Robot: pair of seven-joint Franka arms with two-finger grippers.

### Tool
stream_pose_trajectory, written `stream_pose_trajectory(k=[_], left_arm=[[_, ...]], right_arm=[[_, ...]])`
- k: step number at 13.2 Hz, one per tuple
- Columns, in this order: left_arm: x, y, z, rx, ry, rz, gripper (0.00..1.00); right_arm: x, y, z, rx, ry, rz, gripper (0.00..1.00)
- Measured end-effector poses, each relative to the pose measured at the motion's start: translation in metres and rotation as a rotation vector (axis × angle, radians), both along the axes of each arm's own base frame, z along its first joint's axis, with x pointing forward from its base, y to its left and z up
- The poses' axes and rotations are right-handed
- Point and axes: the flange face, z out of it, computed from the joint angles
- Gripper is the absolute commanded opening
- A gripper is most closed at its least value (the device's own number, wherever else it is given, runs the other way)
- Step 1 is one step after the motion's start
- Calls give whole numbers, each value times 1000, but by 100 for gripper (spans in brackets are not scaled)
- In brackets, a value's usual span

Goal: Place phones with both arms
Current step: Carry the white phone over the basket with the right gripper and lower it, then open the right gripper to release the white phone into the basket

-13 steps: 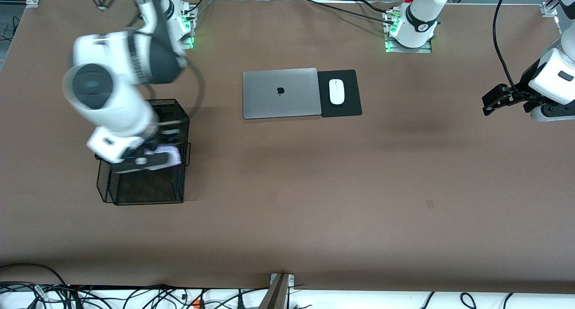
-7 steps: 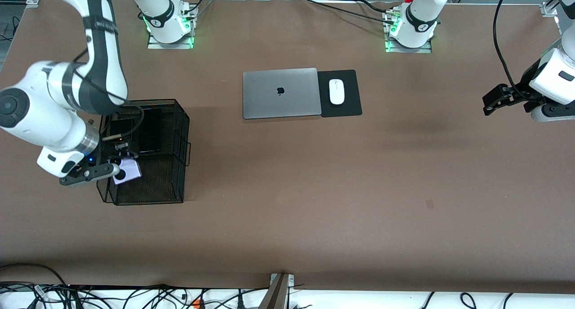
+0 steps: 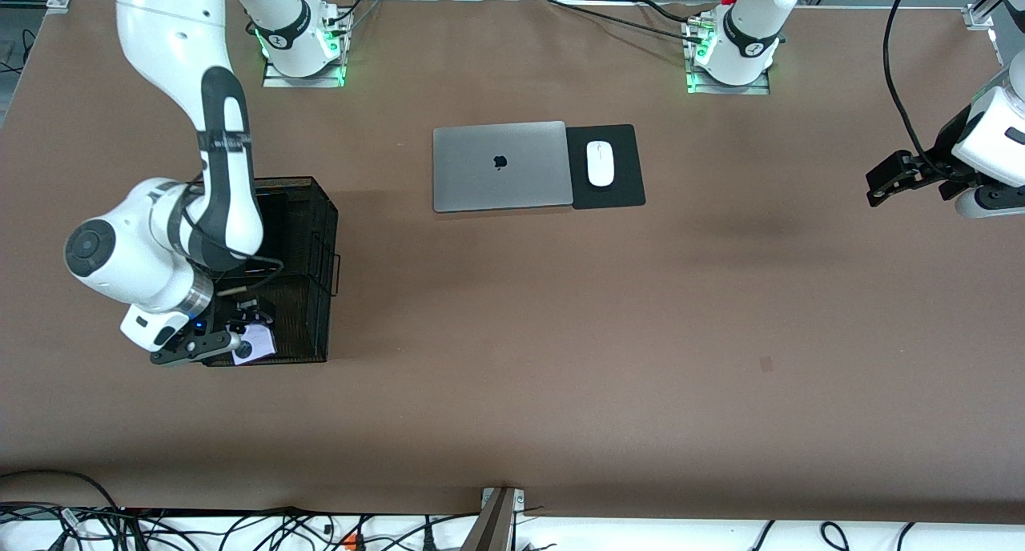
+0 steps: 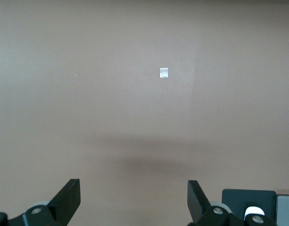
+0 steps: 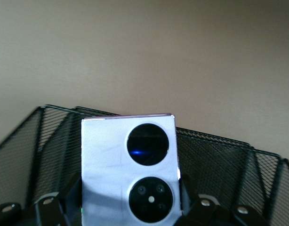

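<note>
My right gripper [image 3: 250,339] is shut on the lilac-white flip phone [image 3: 258,342] and holds it low over the end of the black mesh basket [image 3: 316,215] nearer the front camera. In the right wrist view the phone [image 5: 111,160] stands upright between the fingers [image 5: 69,188], its two black lenses facing the camera, with the basket's mesh walls [image 5: 220,155] around it. A black phone lies partly in view in the basket's end toward the bases. My left gripper [image 3: 881,184] waits open and empty in the air at the left arm's end of the table; its wrist view [image 4: 133,187] shows bare table under it.
A closed silver laptop [image 3: 501,166] lies mid-table toward the bases, beside a black mouse pad [image 3: 621,191] with a white mouse [image 3: 600,163]. A small pale mark [image 3: 766,364] is on the brown tabletop.
My right arm has swung the lilac-white phone from over the basket's middle toward its end nearer the front camera and lowered it. The left arm has hardly moved.
</note>
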Motion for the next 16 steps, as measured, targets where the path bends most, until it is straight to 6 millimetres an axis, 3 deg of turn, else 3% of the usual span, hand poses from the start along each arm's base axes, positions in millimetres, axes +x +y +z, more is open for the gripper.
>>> stream_pose_trajectory(k=[1, 2, 3, 6, 10, 11, 13, 16], left_arm=[[0, 1, 0, 0, 0, 1, 100], [0, 2, 0, 0, 0, 5, 100], [0, 5, 0, 0, 0, 10, 100], [0, 8, 0, 0, 0, 15, 100], [0, -1, 0, -1, 2, -1, 100], [-1, -4, 0, 0, 6, -5, 100], [-1, -5, -1, 0, 13, -7, 100], [-1, -5, -1, 0, 12, -8, 100]], right_arm=[[0, -1, -12, -1, 7, -8, 48], [-1, -2, -19, -5, 10, -11, 75], [0, -1, -20, -7, 8, -11, 92], [2, 0, -16, -4, 1, -13, 99], [3, -4, -8, 7, 22, -18, 100], [3, -10, 2, 16, 49, -20, 100], [5, -18, 42, 16, 119, -20, 100], [4, 4, 123, -4, 209, -42, 100]])
